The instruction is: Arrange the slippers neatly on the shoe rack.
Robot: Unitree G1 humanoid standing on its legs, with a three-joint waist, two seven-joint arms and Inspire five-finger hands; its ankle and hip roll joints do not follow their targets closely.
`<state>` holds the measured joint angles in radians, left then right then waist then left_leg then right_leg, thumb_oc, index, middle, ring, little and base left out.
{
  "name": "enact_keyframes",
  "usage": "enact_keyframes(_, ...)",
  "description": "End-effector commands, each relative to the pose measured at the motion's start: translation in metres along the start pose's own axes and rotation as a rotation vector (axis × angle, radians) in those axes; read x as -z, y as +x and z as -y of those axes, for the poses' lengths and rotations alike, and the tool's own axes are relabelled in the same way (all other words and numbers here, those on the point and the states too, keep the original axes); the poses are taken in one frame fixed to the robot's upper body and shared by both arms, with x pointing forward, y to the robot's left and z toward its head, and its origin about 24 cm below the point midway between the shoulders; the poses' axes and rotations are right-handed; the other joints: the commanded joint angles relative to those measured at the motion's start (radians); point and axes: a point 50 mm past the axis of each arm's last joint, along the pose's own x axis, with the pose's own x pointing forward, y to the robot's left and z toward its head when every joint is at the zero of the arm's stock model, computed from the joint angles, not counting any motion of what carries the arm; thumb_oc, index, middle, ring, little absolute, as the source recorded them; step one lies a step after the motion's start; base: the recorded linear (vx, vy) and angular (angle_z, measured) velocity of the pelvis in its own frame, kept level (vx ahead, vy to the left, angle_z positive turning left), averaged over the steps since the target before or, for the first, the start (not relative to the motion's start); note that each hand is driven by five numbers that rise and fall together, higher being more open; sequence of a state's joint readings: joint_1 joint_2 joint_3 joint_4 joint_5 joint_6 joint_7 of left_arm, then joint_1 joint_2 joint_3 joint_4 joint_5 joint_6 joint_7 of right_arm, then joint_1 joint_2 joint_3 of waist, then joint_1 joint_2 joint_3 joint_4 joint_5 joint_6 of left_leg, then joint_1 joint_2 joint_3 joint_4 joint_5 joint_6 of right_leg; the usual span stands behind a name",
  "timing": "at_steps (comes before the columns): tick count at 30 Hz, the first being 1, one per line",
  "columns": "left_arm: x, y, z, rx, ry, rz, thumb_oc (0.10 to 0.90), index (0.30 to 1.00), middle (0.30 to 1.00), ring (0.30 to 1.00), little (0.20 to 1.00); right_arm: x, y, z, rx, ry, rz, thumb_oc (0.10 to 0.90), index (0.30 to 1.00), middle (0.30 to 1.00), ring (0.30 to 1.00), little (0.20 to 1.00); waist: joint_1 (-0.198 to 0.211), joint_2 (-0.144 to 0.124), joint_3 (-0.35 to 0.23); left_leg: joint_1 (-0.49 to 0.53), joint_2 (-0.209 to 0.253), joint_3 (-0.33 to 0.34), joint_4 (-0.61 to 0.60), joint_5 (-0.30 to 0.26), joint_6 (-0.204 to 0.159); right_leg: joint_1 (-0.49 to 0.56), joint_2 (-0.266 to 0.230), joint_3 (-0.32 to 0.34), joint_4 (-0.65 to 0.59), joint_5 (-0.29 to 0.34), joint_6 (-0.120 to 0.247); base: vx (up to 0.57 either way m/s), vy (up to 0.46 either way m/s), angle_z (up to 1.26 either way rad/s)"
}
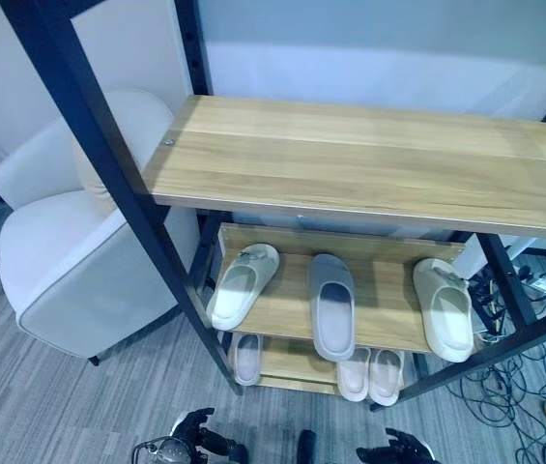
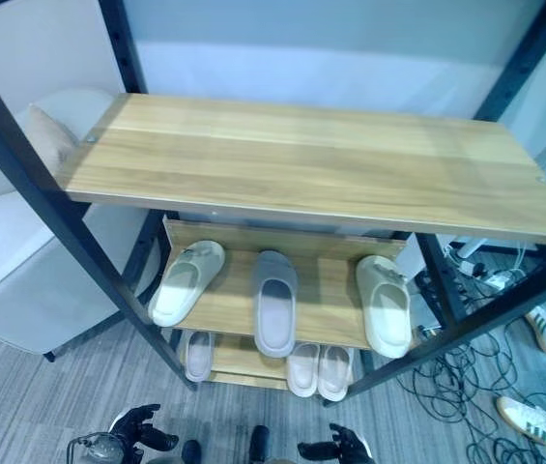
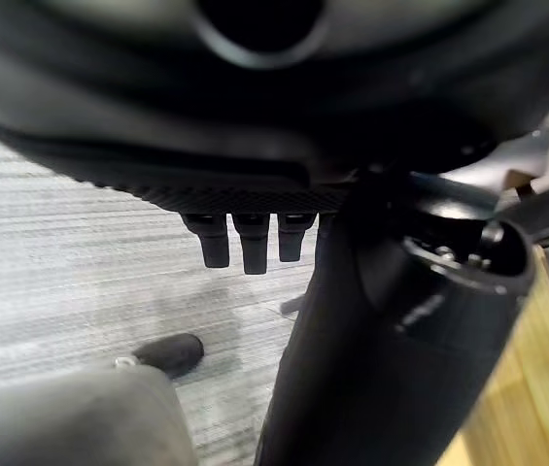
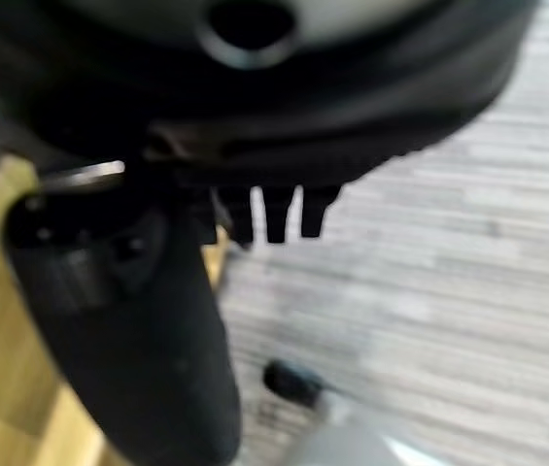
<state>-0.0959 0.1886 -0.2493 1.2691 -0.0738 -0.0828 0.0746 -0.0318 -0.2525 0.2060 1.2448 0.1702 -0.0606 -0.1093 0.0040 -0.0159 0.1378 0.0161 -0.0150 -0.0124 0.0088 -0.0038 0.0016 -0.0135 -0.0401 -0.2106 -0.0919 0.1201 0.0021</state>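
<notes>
The shoe rack [image 1: 369,159] has a black frame and wooden shelves. On its middle shelf [image 1: 384,290] lie a cream slipper [image 1: 242,283] at the left, angled, a grey slipper [image 1: 332,304] in the middle and another cream slipper [image 1: 444,307] at the right. The bottom shelf holds a single pale pink slipper [image 1: 246,358] and a pale pair [image 1: 369,374] side by side. My left hand [image 1: 200,435] and right hand [image 1: 393,450] hang low in front of the rack, above the floor, both open and holding nothing. Straight fingers [image 3: 245,243] and fingers [image 4: 274,214] show in the wrist views.
A white armchair [image 1: 70,251] stands close to the rack's left side. Cables [image 1: 514,387] sprawl over the grey floor at the right, with white sneakers [image 2: 533,420] lying among them. The top shelf is bare.
</notes>
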Motion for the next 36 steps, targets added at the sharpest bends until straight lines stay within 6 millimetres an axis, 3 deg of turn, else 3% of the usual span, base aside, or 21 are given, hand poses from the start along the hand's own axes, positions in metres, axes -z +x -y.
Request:
enact_keyframes(1, 0.015, -0.002, -0.011, -0.03, 0.013, -0.04, 0.8, 0.9, 0.9, 0.9, 0.9, -0.03, 0.004, 0.012, 0.03, -0.025, 0.102, 0.8, 0.9, 0.9, 0.9, 0.9, 0.023, -0.016, -0.036, 0.02, -0.044, -0.045, -0.024, -0.061, -0.001, -0.041, 0.0, 0.045, 0.127, -0.112, 0.088, -0.07, 0.057, -0.06)
enact_keyframes(3, 0.014, -0.002, -0.016, -0.042, 0.001, -0.037, 0.8, 0.9, 0.9, 0.9, 0.9, -0.036, 0.004, 0.009, 0.02, -0.018, 0.12, 0.8, 0.9, 0.9, 0.9, 0.9, 0.021, -0.01, -0.028, 0.015, -0.036, -0.051, -0.045, -0.037, 0.005, -0.075, -0.002, 0.059, 0.185, -0.127, 0.108, -0.09, 0.036, -0.04)
enact_keyframes(5, 0.011, -0.002, -0.021, -0.052, 0.016, -0.031, 0.8, 0.9, 0.9, 0.9, 0.9, -0.038, 0.004, 0.007, 0.01, -0.007, 0.12, 0.8, 0.9, 0.9, 0.9, 0.9, 0.022, -0.005, -0.022, 0.007, -0.03, -0.06, -0.055, -0.021, 0.01, -0.084, 0.0, 0.142, 0.223, -0.145, 0.122, -0.09, 0.001, -0.01)
enact_keyframes(12, 0.012, -0.002, -0.023, -0.059, 0.015, -0.035, 0.8, 0.9, 0.9, 0.9, 0.9, -0.034, 0.004, 0.004, 0.006, -0.003, 0.105, 0.8, 0.9, 0.9, 0.9, 0.9, 0.04, 0.005, -0.037, -0.009, 0.006, -0.063, -0.057, -0.022, -0.005, -0.049, -0.087, 0.175, 0.207, -0.124, 0.122, -0.02, -0.117, 0.08)
enact_keyframes(16, 0.011, -0.002, -0.027, -0.076, 0.014, -0.034, 0.8, 0.9, 0.9, 0.9, 0.9, -0.041, 0.004, 0.002, -0.003, -0.023, 0.128, 0.8, 0.9, 0.9, 0.9, 0.9, 0.061, -0.014, -0.044, -0.039, 0.039, -0.05, -0.047, -0.02, -0.035, -0.023, -0.148, 0.149, 0.145, -0.098, 0.149, -0.04, -0.24, 0.14)
enact_keyframes(20, 0.008, -0.001, -0.027, -0.082, 0.011, -0.026, 0.8, 0.9, 0.9, 0.9, 0.9, -0.045, 0.004, 0.001, -0.006, -0.04, 0.144, 0.8, 0.9, 0.9, 0.9, 0.9, 0.056, -0.025, -0.047, -0.046, 0.083, -0.055, -0.065, 0.013, -0.075, -0.007, -0.112, 0.135, 0.105, -0.129, 0.143, -0.02, -0.318, -0.08)
enact_keyframes(25, -0.019, 0.003, -0.017, -0.055, 0.034, 0.057, 0.8, 0.9, 0.9, 0.9, 0.9, -0.056, 0.005, 0.011, 0.031, -0.026, 0.177, 0.8, 0.9, 0.9, 0.9, 0.9, 0.038, -0.022, -0.016, -0.109, 0.117, -0.084, -0.025, 0.054, -0.103, 0.003, -0.053, 0.113, 0.082, -0.153, 0.107, -0.09, -0.193, 0.24)
enact_keyframes(29, -0.026, 0.004, -0.011, -0.04, 0.04, 0.078, 0.8, 0.9, 0.9, 0.9, 0.9, -0.057, 0.005, 0.013, 0.035, -0.021, 0.182, 0.8, 0.9, 0.9, 0.9, 0.9, 0.029, -0.037, -0.009, -0.115, 0.075, -0.087, 0.043, 0.014, -0.089, 0.0, -0.052, 0.102, 0.081, -0.141, 0.092, -0.09, -0.094, 0.31)
enact_keyframes(30, -0.023, 0.004, -0.009, -0.032, 0.049, 0.07, 0.8, 0.9, 0.9, 0.9, 0.9, -0.058, 0.005, 0.011, 0.027, -0.03, 0.189, 0.8, 0.9, 0.9, 0.9, 0.9, 0.024, -0.039, -0.025, -0.08, 0.053, -0.085, 0.039, -0.029, -0.076, -0.001, -0.047, 0.102, 0.073, -0.14, 0.086, 0.0, 0.0, 0.0)
enact_keyframes(32, -0.016, 0.003, -0.005, -0.018, 0.055, 0.048, 0.8, 0.9, 0.9, 0.9, 0.9, -0.056, 0.004, 0.009, 0.018, -0.037, 0.188, 0.8, 0.9, 0.9, 0.9, 0.9, 0.017, -0.022, -0.04, -0.042, 0.054, -0.066, 0.008, -0.031, -0.067, 0.001, -0.034, 0.102, 0.072, -0.142, 0.09, 0.02, 0.062, -0.27)
enact_keyframes(36, -0.012, 0.002, -0.004, -0.017, 0.067, 0.039, 0.8, 0.9, 0.9, 0.9, 0.9, -0.067, 0.002, -0.001, -0.017, -0.031, 0.247, 0.8, 0.9, 0.9, 0.9, 0.9, 0.015, -0.014, -0.054, -0.013, 0.034, -0.072, -0.056, -0.023, -0.053, 0.002, -0.036, 0.102, 0.068, -0.128, 0.098, 0.01, 0.075, -0.04)
